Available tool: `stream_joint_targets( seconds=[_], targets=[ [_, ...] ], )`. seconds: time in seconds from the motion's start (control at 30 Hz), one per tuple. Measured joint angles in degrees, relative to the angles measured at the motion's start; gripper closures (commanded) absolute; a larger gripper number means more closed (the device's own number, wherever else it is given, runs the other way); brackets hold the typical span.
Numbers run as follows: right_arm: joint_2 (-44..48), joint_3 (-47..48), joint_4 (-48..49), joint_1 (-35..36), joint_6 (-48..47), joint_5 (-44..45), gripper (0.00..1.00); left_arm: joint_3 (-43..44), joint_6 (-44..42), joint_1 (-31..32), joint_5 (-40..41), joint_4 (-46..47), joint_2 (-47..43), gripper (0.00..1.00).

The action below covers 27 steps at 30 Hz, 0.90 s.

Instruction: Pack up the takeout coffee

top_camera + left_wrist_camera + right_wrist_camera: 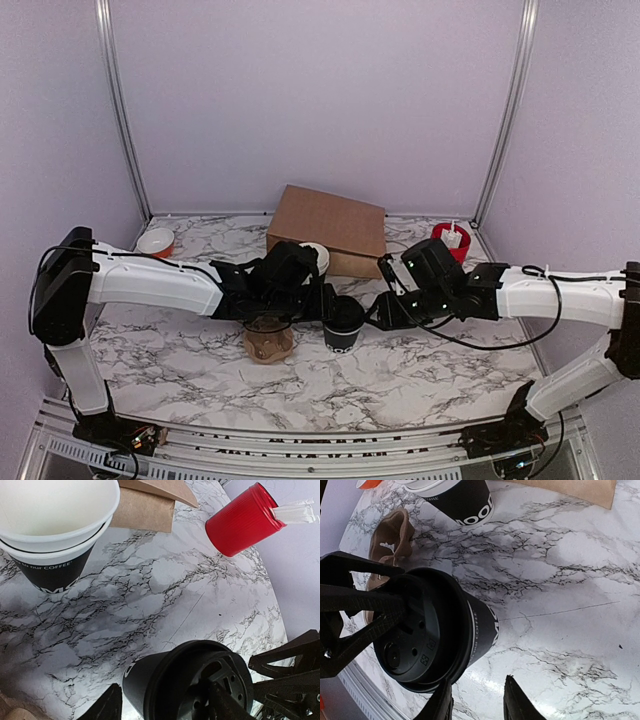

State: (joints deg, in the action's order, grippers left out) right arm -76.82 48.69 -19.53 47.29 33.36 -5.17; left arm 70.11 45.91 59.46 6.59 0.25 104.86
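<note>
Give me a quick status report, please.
Left fingers straddle takeout coffee, grip unclear. Right fingers partly open, beside it. Coffee upright on table. Stacked empty cups nearby.

- Saw the takeout coffee [343,325] upright on the marble counter [420,365], black lid on.
- Found the left fingers [320,299] at its left side and the right fingers [386,311] just beside its right.
- Noted a brown paper carrier [268,342] near it, to the left.
- Spotted a cardboard box [330,225] behind, a red cylinder [452,243] back right, and a small bowl [156,241] back left.
</note>
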Motion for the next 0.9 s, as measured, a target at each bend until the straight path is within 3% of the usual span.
stream_joint_targets(
  seconds=[0.9],
  targets=[
    [-0.92,1.09,2.08,0.0,1.03,-1.57,0.66,0.0,-0.04,-0.11,0.02,0.0,0.0,0.41]
  ],
)
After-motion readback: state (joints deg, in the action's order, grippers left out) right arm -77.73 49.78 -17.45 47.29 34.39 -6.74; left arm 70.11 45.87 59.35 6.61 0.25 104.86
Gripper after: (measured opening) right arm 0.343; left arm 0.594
